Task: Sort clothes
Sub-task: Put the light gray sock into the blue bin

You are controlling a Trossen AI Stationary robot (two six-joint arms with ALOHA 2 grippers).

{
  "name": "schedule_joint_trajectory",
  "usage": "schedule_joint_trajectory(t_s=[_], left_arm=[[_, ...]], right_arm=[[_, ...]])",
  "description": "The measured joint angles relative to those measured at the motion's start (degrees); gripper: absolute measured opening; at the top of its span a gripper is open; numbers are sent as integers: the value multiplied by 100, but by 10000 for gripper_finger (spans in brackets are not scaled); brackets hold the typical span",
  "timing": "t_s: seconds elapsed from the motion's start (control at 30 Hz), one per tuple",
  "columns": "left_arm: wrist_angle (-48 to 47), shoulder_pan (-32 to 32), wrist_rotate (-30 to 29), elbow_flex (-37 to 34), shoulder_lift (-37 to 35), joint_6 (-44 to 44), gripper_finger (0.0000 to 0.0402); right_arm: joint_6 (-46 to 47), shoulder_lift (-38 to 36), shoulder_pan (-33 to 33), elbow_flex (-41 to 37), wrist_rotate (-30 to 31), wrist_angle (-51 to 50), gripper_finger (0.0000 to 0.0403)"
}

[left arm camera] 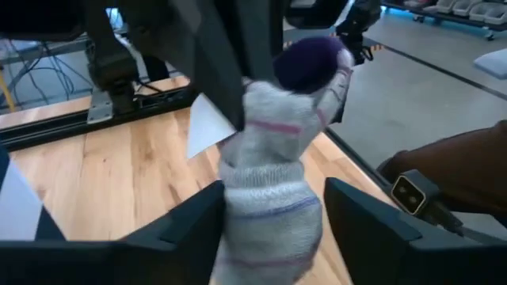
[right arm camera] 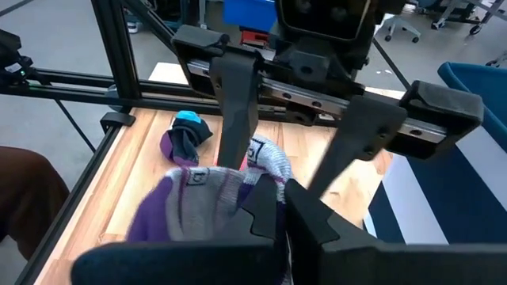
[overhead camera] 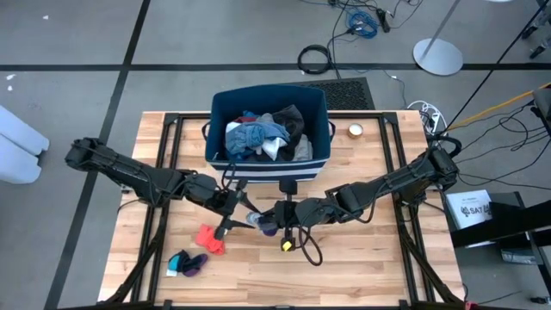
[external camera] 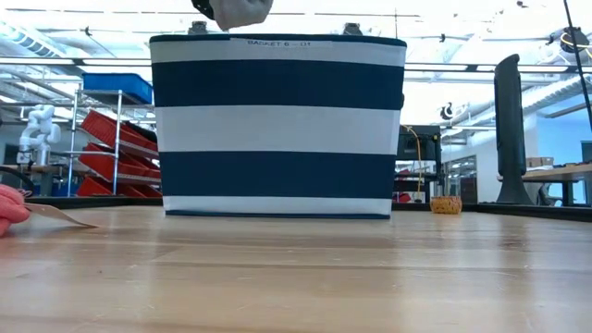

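Note:
A grey-white striped sock (left arm camera: 273,174) with a purple end (left arm camera: 309,63) hangs above the table's middle, between my two grippers. My right gripper (right arm camera: 277,210), reaching in from the table's right (overhead camera: 269,222), is shut on it. My left gripper (left arm camera: 273,198), coming from the left (overhead camera: 244,213), is open, one finger on each side of the sock's grey end. On the wood nearer the front left lie a red sock (overhead camera: 209,238) and a teal and purple bundle (overhead camera: 187,263). More clothes (overhead camera: 263,133) fill the navy striped bin (overhead camera: 323,116). My right gripper pinches the sock near its purple end (right arm camera: 238,190) between its two shut fingers, slanting down from the table's right. The sock is lifted clear of the wood and reaches away toward the left gripper. My left gripper: I cannot tell whether its fingers (left arm camera: 198,229) touch the grey end.
The bin (external camera: 277,129) stands at the table's far middle, just behind both grippers. A small round tan thing (overhead camera: 355,131) lies to the bin's right. A black frame (overhead camera: 164,198) runs along the table's sides. Bare wood (overhead camera: 362,267) lies at the front right.

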Motion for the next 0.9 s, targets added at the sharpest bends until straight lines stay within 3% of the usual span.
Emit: schedule_joint_trajectory(t_s=[0.3,0.47,0.67,0.9], left_arm=[[92,-23,-119,0,0,22,24],[99,-21,-166,2,0,25,22],[99,-21,-202,2,-1,17,22],[64,-19,-614,4,-214,196,22]], right_arm=[[2,0,0,1,0,3,0],[-207,0,53,2,6,-94,37],[-426,-51,187,2,233,-373,140],[499,-705,225,2,313,-1427,216]])
